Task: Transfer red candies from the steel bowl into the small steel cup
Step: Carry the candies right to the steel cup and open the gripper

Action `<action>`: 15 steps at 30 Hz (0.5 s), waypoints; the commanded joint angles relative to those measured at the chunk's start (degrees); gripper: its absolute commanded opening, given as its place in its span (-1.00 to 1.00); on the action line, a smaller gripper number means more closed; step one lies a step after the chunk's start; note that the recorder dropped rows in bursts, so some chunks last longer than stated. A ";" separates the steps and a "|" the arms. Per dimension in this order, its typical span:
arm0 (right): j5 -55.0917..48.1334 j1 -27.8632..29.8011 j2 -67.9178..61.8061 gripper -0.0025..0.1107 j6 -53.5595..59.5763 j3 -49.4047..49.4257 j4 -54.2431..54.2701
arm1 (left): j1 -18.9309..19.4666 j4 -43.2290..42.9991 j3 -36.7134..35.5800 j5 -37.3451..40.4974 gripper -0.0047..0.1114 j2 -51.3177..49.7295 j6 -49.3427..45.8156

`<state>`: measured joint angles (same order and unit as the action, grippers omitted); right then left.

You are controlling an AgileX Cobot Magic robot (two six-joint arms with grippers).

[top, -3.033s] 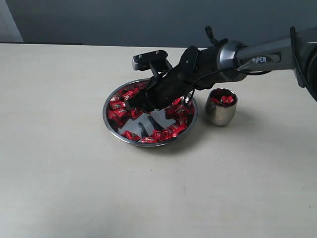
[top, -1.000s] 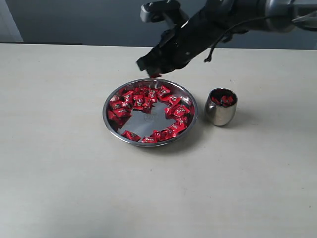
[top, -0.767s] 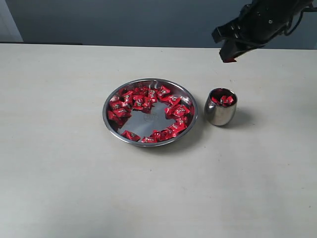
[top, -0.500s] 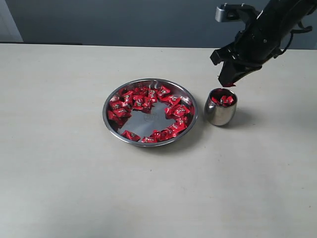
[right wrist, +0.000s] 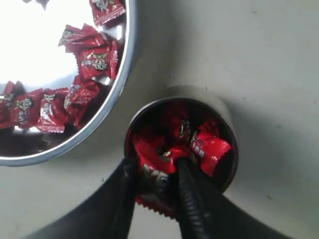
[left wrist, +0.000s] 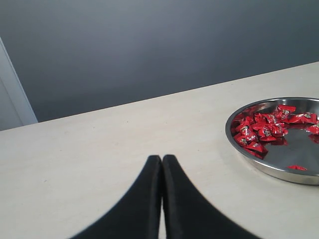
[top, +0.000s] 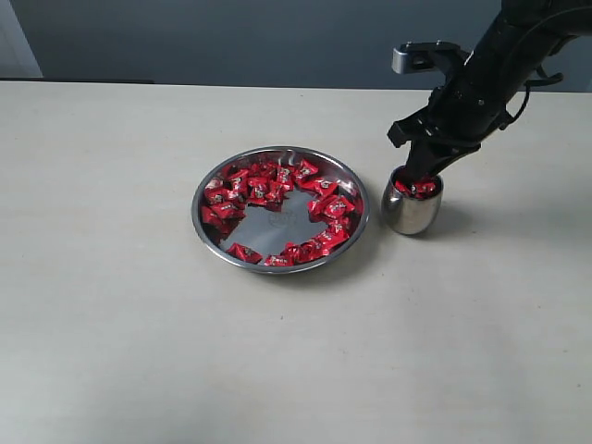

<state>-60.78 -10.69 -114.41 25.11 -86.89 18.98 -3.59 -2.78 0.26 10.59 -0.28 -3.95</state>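
Observation:
The steel bowl [top: 198, 218] sits mid-table with a ring of red candies [top: 268, 180] round its bare mirror bottom. To its right stands the small steel cup [top: 412, 213], with red candies inside. My right gripper [top: 421, 168] hangs tips-down right over the cup's mouth. In the right wrist view its fingers [right wrist: 155, 172] are letting go of a red candy [right wrist: 154, 196] at the cup's mouth [right wrist: 227, 124], among the candies inside. My left gripper [left wrist: 162, 158] is shut and empty, well above the table, pointing almost level across it.
A pale tabletop [top: 139, 351] stretches around the bowl and cup. A dark wall [top: 231, 37] runs behind the table's far edge. The right arm [top: 499, 65] slants down from the upper right over the cup.
My right gripper has carried a red candy from the bowl across to the right and come down onto the cup's mouth. Bowl and cup have stayed put.

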 commanded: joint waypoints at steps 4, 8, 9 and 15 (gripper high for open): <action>2.11 -0.05 0.19 -0.26 0.98 -0.23 -0.62 | 0.03 0.12 -0.26 -0.15 -0.89 0.28 0.13; 2.65 -0.05 0.19 -0.26 0.75 -0.23 -0.62 | 0.03 0.12 -0.26 -0.35 -0.89 0.28 0.13; 2.78 -0.05 0.30 -0.26 0.78 -0.23 -0.62 | 0.03 0.12 -0.26 -0.35 -0.89 0.28 0.13; 5.69 -0.05 2.86 -0.26 0.78 -0.23 1.38 | 0.03 0.12 -0.26 -0.35 -0.89 0.28 0.13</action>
<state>-56.63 -10.69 -113.60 25.65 -86.89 18.84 -3.59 -2.78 0.26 10.59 -0.28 -3.95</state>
